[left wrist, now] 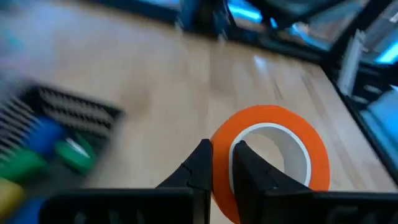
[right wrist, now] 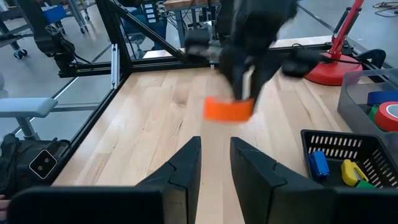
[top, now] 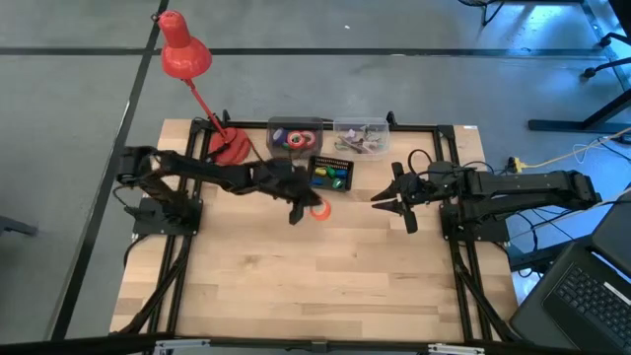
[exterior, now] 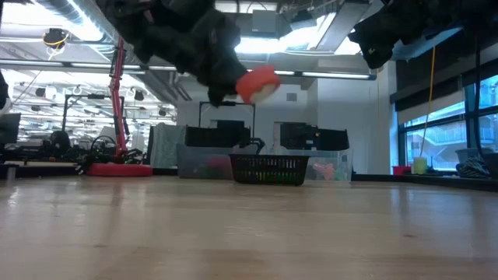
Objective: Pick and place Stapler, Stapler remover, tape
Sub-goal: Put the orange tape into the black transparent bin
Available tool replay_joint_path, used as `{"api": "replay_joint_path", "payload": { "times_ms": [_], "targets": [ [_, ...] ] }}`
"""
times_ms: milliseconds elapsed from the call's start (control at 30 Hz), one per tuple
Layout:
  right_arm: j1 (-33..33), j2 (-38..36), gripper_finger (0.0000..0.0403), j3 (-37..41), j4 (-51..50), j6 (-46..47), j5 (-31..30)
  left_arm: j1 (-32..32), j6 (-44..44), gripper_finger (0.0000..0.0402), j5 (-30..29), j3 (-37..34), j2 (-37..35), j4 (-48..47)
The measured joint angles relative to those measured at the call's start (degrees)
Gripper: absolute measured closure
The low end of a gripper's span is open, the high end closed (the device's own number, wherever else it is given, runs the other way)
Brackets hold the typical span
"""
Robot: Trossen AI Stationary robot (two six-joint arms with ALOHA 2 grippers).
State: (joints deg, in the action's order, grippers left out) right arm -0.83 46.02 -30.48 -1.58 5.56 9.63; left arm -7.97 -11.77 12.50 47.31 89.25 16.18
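Note:
My left gripper (top: pixel 301 209) hangs over the table's middle, just in front of the black basket (top: pixel 330 174), shut on an orange tape roll (top: pixel 320 209). The roll is a ring with a white inner core (left wrist: pixel 267 155), and in the low view it floats high above the wood (exterior: pixel 257 84). Further rolls, red and purple, lie in a clear bin (top: pixel 294 136) at the far edge. My right gripper (top: pixel 383 199) waits open to the right of the roll, pointing at it (right wrist: pixel 229 109). I cannot make out a stapler or stapler remover. My left gripper pinches the wall of the orange tape roll (left wrist: pixel 221 171), one finger (left wrist: pixel 245 168) inside the hollow centre and the other (left wrist: pixel 200 167) outside. The roll is lifted clear of the table and sticks out beyond the fingertips.
The black basket (right wrist: pixel 348 155) holds small blue, yellow and green items. A second clear bin (top: pixel 361 136) with mixed bits sits beside the tape bin. A red desk lamp (top: pixel 184 54) stands on its base (top: pixel 229 146) at the far left. Bare wood (top: pixel 315 286) lies toward the near edge.

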Motion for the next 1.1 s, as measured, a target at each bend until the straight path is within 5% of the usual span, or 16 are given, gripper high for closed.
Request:
{"api": "replay_joint_path", "payload": {
  "times_ms": [167,533,833,1100],
  "targets": [
    [0.01,0.00,0.0315,0.00,-0.02,0.02,-0.01,-5.74,5.91,0.0372,-0.60,0.63,-5.22,-1.23],
    [0.00,0.00,0.0315,-0.02,0.00,0.00,-0.02,-20.26,21.81,0.0372,-4.77,13.37,-5.17,-24.23],
    [0.00,0.00,0.0315,-0.02,-0.06,-0.01,-0.01,-30.30,26.45,0.0372,-7.39,15.00,2.04,-26.37],
    [-0.01,0.00,0.0315,-0.02,0.00,-0.04,0.00,-33.20,31.76,0.0372,-7.36,20.29,13.91,-25.57]
  ]
}}
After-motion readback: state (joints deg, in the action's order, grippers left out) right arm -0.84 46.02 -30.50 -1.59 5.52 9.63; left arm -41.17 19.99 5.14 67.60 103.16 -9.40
